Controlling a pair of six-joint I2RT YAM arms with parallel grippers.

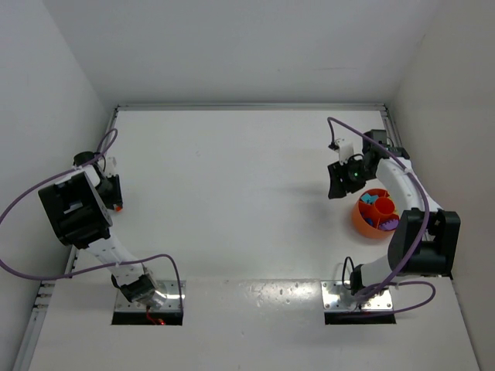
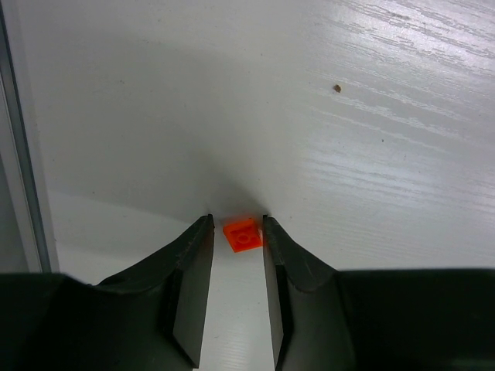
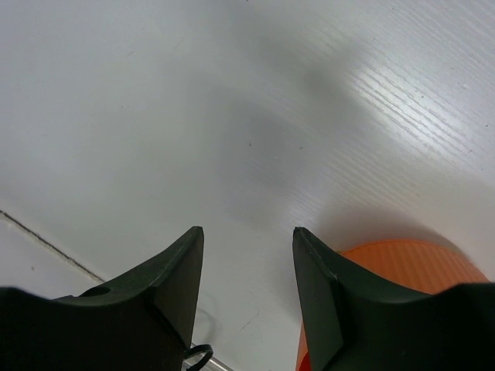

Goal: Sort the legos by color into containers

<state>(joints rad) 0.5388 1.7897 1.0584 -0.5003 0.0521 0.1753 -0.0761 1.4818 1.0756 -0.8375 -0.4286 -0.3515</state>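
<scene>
A small orange lego (image 2: pixel 242 234) lies flat on the white table by the left wall, between the open tips of my left gripper (image 2: pixel 237 220). The right fingertip presses its edge and the left one stands close against it. From above, the same lego (image 1: pixel 120 207) shows as a red-orange dot under my left gripper (image 1: pixel 114 195). The round orange bowl (image 1: pixel 363 220) with inner dividers sits at the right and holds blue, yellow and purple legos (image 1: pixel 380 210). My right gripper (image 3: pixel 247 229) hangs open and empty just left of the bowl's rim (image 3: pixel 402 259).
A metal rail (image 2: pixel 19 154) runs along the table's left edge, close beside my left gripper. The right arm's elbow and purple cable (image 1: pixel 402 174) arch over the bowl. Both arm bases stand on plates at the near edge.
</scene>
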